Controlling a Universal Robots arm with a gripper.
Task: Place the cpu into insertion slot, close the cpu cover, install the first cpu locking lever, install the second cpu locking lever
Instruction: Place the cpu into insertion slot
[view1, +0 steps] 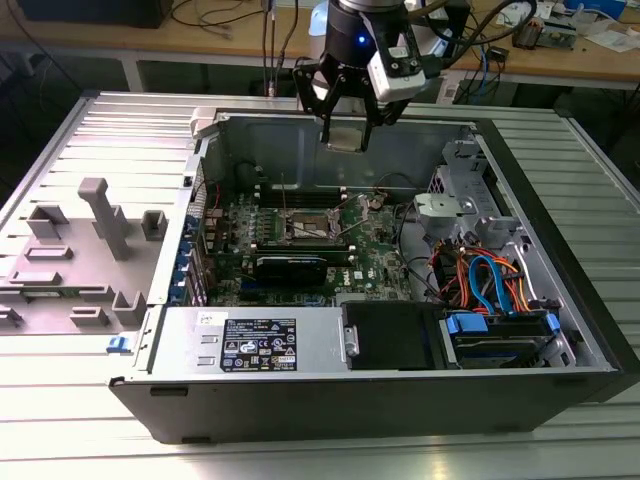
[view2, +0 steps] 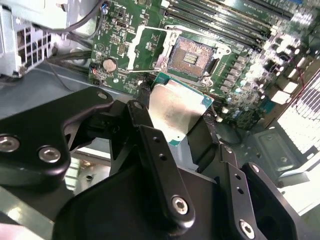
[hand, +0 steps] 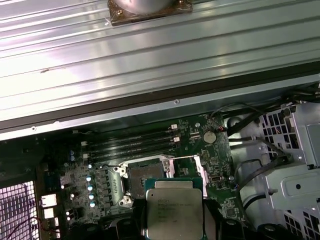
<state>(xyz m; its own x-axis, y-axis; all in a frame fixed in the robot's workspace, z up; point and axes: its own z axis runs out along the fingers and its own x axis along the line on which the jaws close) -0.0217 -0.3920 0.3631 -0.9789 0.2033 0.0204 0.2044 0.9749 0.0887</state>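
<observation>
From where I stood, the gripper (view1: 347, 128) hung over the open computer case (view1: 560, 300). Its fingers (view2: 139, 117) were clamped on two opposite edges of the cpu (view2: 177, 112). The chip was held flat, silvery top upward, in the air and well clear of the motherboard (view1: 385, 255). Below it the insertion slot (view2: 192, 56) lay bare, its dark pin field showing and nothing seated in it. The cpu cover (view2: 129, 52) was swung open just beside the socket. By my reckoning the job had hardly begun: the chip was lifted and carried over the board but not yet set down. Closing the cover and both latching steps were all left to do.
</observation>
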